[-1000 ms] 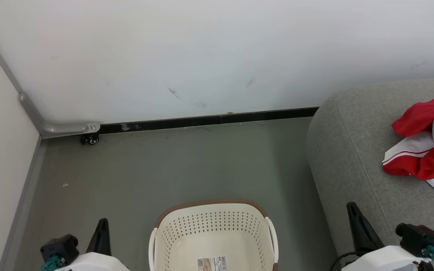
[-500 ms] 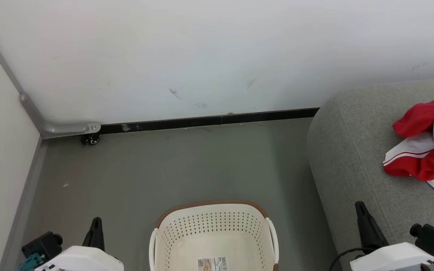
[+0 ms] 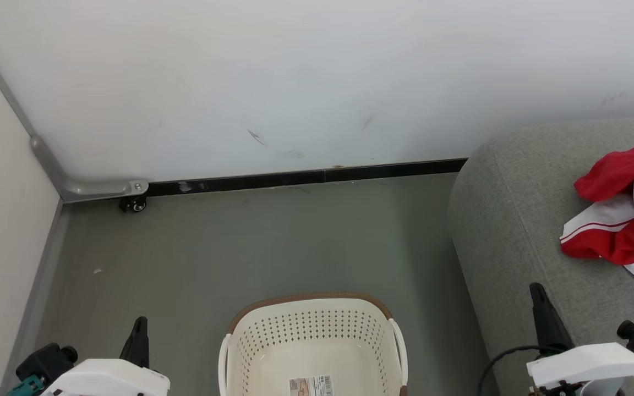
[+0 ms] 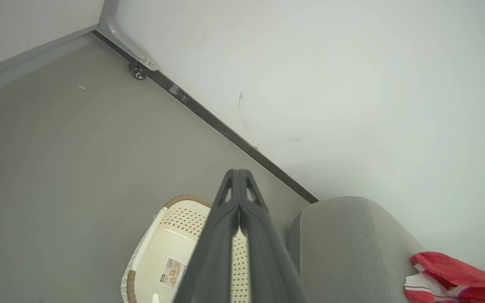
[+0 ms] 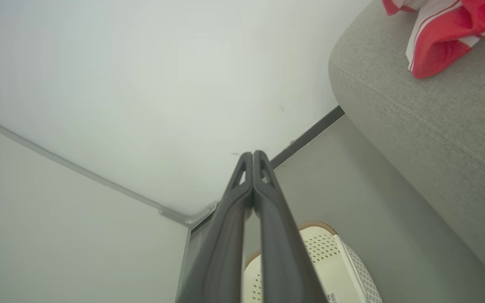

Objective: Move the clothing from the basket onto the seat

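Head view: clothing point(image 3: 619, 220) on seat point(image 3: 515, 231), fwd-right of right gripper point(image 3: 537, 294), farther forward than left gripper point(image 3: 141, 327); basket point(image 3: 306, 324) apparently empty. Both clenched, nothing held.

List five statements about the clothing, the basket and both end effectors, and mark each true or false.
1. The red clothing lies on the grey seat. True.
2. The basket holds a garment. False: what shows of its inside is bare apart from a label sticker on the bottom.
3. The left end effector is shut with nothing between its fingers. True.
4. The right end effector grips the clothing. False: it is shut on nothing, apart from the clothing.
5. The basket stands on the seat. False: it stands on the floor beside the seat.
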### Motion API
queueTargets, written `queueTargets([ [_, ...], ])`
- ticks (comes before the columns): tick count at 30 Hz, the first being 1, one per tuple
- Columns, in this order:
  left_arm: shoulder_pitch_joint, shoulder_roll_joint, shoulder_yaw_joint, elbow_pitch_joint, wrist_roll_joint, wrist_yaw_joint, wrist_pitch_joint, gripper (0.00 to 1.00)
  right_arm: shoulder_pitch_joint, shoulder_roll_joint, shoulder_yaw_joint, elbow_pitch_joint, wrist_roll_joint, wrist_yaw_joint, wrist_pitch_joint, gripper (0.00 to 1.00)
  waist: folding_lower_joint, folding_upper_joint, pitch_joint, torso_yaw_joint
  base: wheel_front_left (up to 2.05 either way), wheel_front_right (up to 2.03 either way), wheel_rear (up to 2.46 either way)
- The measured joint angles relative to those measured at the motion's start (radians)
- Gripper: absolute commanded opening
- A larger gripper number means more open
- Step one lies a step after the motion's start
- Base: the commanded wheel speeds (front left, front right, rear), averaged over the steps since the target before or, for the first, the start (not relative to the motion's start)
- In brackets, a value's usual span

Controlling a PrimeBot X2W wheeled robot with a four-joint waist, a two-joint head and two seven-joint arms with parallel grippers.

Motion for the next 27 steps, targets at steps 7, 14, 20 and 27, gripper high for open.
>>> queueTargets([
  [7,-0.014,-0.002,0.014,-0.011,-0.101,-0.017,0.020,0.00,-0.015,0.000,-0.008,-0.011,0.100,0.000,0.018,0.00,-0.0015,0.0000,0.001,0.001,0.00,0.00,0.00],
  [14,-0.017,-0.003,0.027,-0.024,-0.200,-0.034,0.045,0.00,-0.015,0.000,-0.020,-0.013,0.201,0.000,0.036,0.00,-0.0019,0.0000,0.002,0.002,0.00,0.00,0.00],
  [20,-0.017,-0.004,0.035,-0.036,-0.289,-0.044,0.057,0.00,-0.022,0.001,-0.035,-0.015,0.286,0.000,0.046,0.00,-0.0022,0.0000,0.002,0.003,0.00,0.00,0.00],
  [27,-0.018,-0.009,0.049,-0.054,-0.387,-0.053,0.080,0.00,-0.049,0.001,-0.043,-0.019,0.390,0.000,0.068,0.00,-0.0023,0.0000,0.002,0.004,0.00,0.00,0.00],
])
